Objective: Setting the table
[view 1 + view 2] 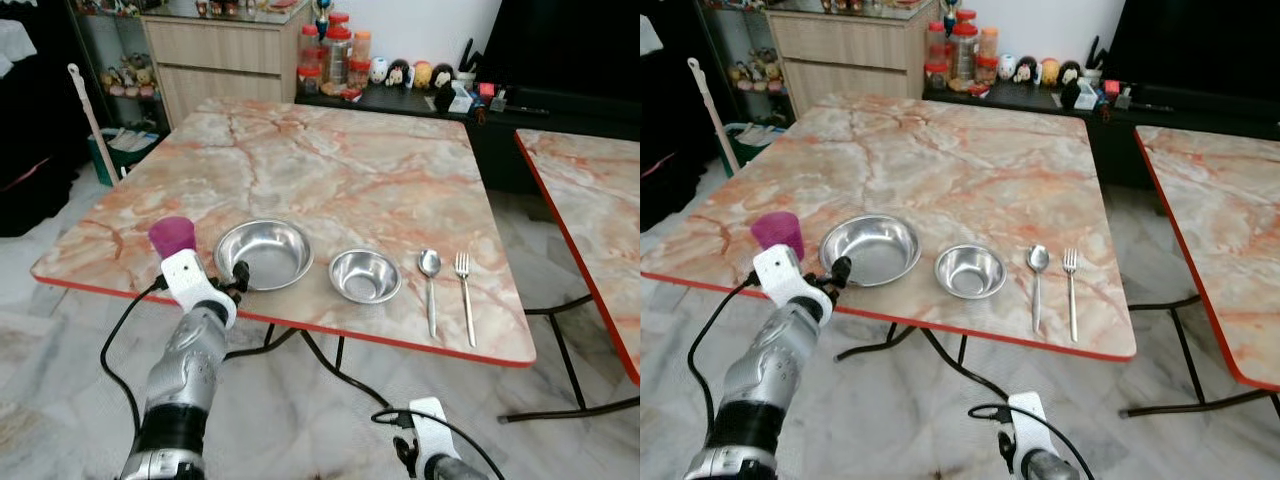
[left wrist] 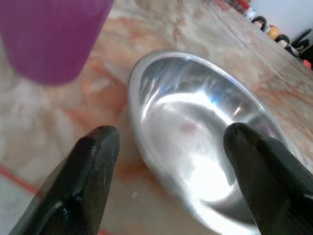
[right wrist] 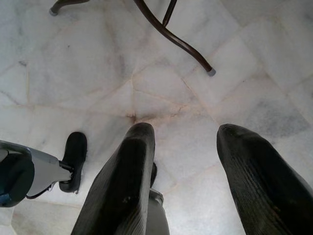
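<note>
On the marble table (image 1: 330,160), along its near edge, stand a purple cup (image 1: 172,236), a large steel bowl (image 1: 264,254), a small steel bowl (image 1: 365,275), a spoon (image 1: 430,285) and a fork (image 1: 464,295). My left gripper (image 2: 171,147) is open at the table's near edge, just in front of the large steel bowl (image 2: 205,147), with the purple cup (image 2: 51,34) beside it. Nothing is between its fingers (image 2: 90,166). My right gripper (image 3: 188,161) hangs low, open, pointing at the floor.
A second marble table (image 1: 590,200) stands to the right. Behind the table are a wooden cabinet (image 1: 225,55), jars (image 1: 335,50) and small figurines (image 1: 410,72) on a dark shelf. Black table legs (image 3: 171,34) cross the white tiled floor (image 1: 300,400) under the table.
</note>
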